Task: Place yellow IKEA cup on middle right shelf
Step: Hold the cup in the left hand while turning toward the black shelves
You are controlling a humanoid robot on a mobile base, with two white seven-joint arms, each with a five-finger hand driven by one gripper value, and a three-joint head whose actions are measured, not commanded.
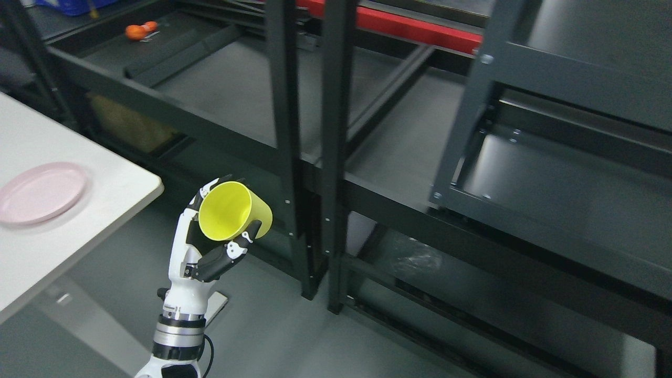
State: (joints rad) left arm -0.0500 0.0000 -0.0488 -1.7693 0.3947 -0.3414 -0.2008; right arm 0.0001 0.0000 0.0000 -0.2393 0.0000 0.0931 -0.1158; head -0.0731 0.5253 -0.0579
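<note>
Head view: left hand [210, 247] fingers curl around the tilted yellow cup [234, 211], gripping it.

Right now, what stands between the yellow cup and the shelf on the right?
In the head view, two black uprights of the nearer rack stand between the yellow cup, held in the left hand, and the right shelf.

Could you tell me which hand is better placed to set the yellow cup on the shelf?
Left: the left hand already grips the yellow cup; no right hand is in view.
</note>
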